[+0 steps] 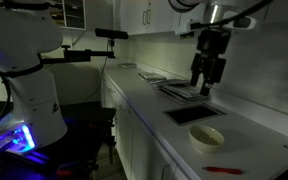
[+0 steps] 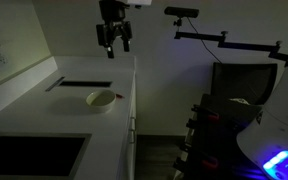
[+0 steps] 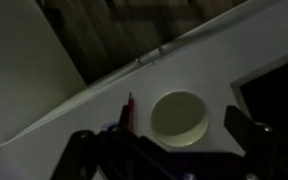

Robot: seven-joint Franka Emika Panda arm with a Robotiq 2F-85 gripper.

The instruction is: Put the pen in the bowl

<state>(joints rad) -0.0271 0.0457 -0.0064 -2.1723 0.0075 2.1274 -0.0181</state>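
Observation:
The thin red pen (image 1: 222,170) lies flat on the white counter, close to the pale cream bowl (image 1: 207,137). In the wrist view the pen (image 3: 130,112) lies just left of the empty bowl (image 3: 180,116), apart from it. The bowl also shows in an exterior view (image 2: 101,100); I can make out the pen there. My gripper (image 1: 206,72) hangs high above the counter, roughly over the bowl, well clear of pen and bowl. It shows in both exterior views (image 2: 114,38). Its fingers (image 3: 164,150) are spread wide and hold nothing.
A dark rectangular flat tray (image 1: 194,114) lies on the counter beyond the bowl, also seen in the wrist view (image 3: 274,95). Flat items (image 1: 174,90) lie further back. A dark recessed sink (image 2: 34,155) sits at the counter's near end. The counter edge (image 2: 133,110) drops to the floor.

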